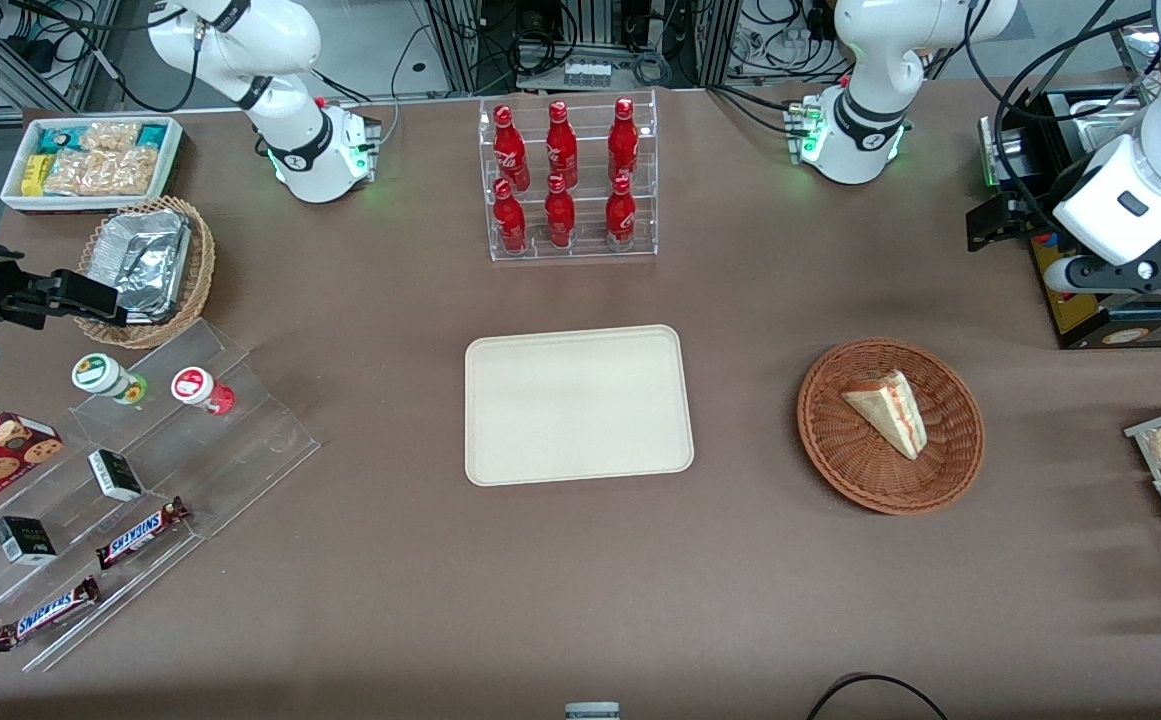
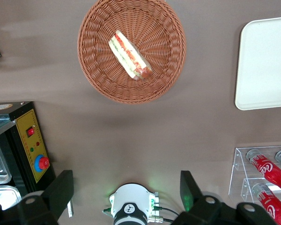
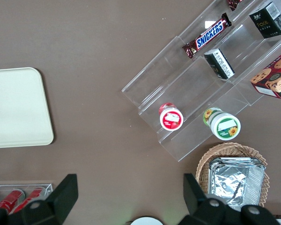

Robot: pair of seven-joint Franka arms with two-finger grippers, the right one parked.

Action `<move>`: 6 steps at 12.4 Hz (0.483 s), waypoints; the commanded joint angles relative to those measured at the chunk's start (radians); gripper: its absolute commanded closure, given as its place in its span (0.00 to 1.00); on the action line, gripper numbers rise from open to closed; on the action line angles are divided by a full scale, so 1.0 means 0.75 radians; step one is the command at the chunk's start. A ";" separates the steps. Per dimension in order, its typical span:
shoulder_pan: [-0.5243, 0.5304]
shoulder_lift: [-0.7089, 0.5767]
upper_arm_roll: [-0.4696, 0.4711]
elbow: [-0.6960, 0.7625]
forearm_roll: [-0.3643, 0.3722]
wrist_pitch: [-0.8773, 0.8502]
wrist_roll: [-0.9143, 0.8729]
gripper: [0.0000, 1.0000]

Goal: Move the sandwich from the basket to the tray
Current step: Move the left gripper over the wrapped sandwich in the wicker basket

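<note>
1. Nothing of the task looks done: the one small triangular sandwich [image 1: 888, 410] of pale bread with red, yellow and green filling lies in the round reddish-brown woven wicker basket [image 1: 955, 455], roughly at its middle, and the flat cream-beige rectangular tray [image 1: 577, 404] beside the basket holds nothing
2. The working arm's black two-finger gripper [image 2: 126, 190] hangs high above the brown table [image 1: 580, 580], farther from the front camera than the basket and well apart from the sandwich; its fingers [image 2: 62, 190] stand spread wide with nothing between them
3. Left, as I judge it: bring the gripper down over the basket, close on the wedge, lift it, carry it sideways to the tray and let go
4. Counted: one sandwich, one reddish-brown basket, one tray
5. Six red bottles [image 1: 560, 175] stand in a clear tiered rack, farther from the front camera than the tray
6. Toward the parked arm's end: one lighter tan wicker basket holding a foil container [image 1: 145, 258], two Snickers bars [image 1: 143, 533], two small round lidded cups [image 1: 106, 375] on clear steps, and one white bin of snack packets [image 1: 90, 160]
</note>
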 commanded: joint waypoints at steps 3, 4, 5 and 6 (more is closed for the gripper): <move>0.016 0.013 -0.013 -0.007 -0.006 0.083 0.022 0.00; 0.016 0.015 -0.013 -0.007 -0.008 0.093 0.022 0.00; 0.016 0.019 -0.013 -0.009 -0.018 0.097 0.022 0.00; 0.014 0.047 -0.015 -0.007 -0.018 0.113 0.020 0.00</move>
